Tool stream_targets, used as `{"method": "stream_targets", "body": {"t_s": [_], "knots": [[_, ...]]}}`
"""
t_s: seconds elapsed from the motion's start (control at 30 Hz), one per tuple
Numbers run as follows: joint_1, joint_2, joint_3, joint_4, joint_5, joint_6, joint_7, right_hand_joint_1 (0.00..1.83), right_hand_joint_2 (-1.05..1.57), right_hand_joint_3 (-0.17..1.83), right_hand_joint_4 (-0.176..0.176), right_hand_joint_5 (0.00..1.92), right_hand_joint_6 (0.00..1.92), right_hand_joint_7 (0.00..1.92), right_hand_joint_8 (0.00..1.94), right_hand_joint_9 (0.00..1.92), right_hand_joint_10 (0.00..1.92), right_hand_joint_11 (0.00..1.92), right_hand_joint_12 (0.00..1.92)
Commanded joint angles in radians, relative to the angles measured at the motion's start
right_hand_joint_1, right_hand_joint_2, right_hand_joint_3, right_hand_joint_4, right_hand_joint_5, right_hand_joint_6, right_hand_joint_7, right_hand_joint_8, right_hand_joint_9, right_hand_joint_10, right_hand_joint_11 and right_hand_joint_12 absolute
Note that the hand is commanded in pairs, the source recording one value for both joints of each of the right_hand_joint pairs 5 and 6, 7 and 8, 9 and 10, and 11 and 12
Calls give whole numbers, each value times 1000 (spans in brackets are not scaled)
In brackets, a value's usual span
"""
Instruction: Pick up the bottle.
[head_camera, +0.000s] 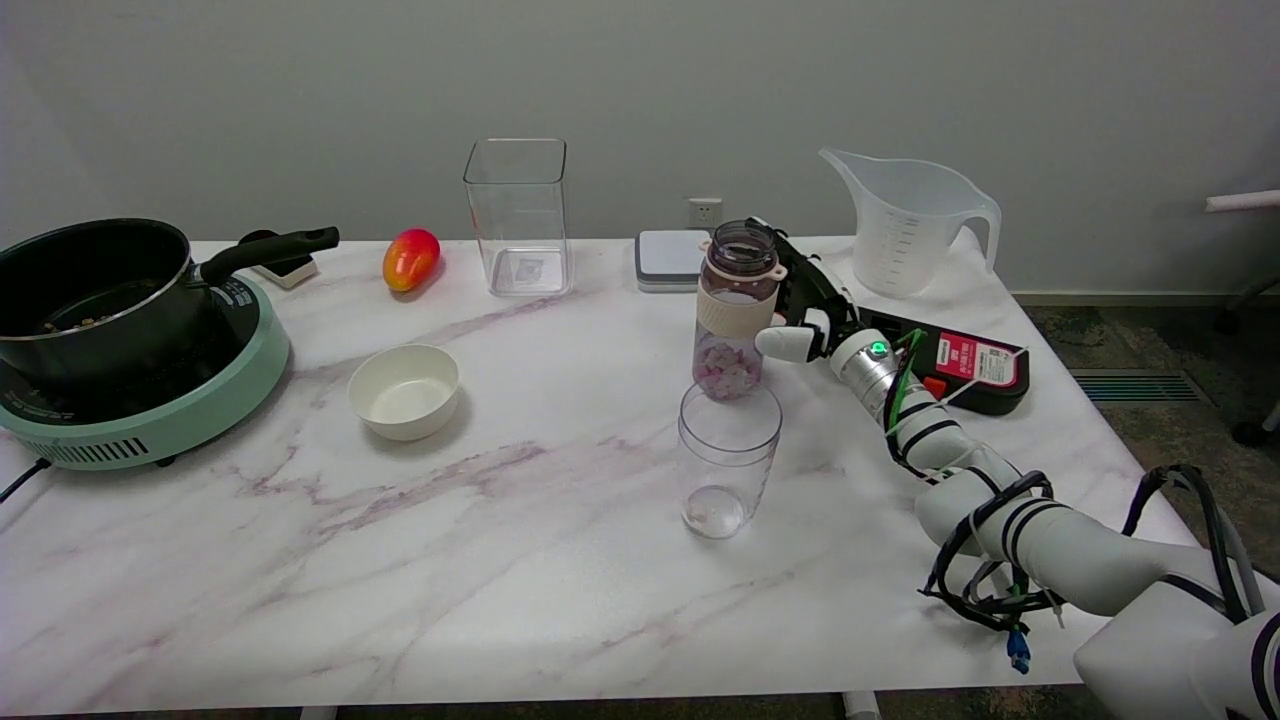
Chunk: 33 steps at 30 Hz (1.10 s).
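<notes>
The right hand (805, 305) is beside the upright, lidless clear bottle (735, 315), beige-banded with pinkish bits inside.

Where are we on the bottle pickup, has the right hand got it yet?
Done: the right hand has reached the bottle and sits against its right side. In hand: the fingers seem to wrap behind it, but a firm grip cannot be confirmed. Left: the bottle appears to stand on the table behind the clear cup, so closing and lifting remain.
</notes>
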Motion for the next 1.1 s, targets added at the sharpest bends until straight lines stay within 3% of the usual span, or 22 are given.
{"method": "stream_targets", "body": {"t_s": [0.03,0.3,0.47,0.77,0.97,1.1], "knots": [[5,-13,-12,18,-20,-17,0,1351,-797,1271,0,124,124,331,331,395,395,402,402],[7,-13,-12,20,-31,-17,0,1355,-604,1131,0,143,143,333,333,411,411,402,402],[7,-13,-12,21,-31,-20,0,1405,-326,949,0,193,193,375,375,669,669,469,469],[9,-13,-8,21,-31,-33,0,1493,161,625,0,420,420,801,801,942,942,702,702],[15,-12,-8,23,-31,-43,0,1525,326,604,0,576,576,956,956,1020,1020,789,789],[18,-8,-8,20,-34,-43,0,1557,337,745,0,795,795,1235,1235,1125,1125,845,845]]}}
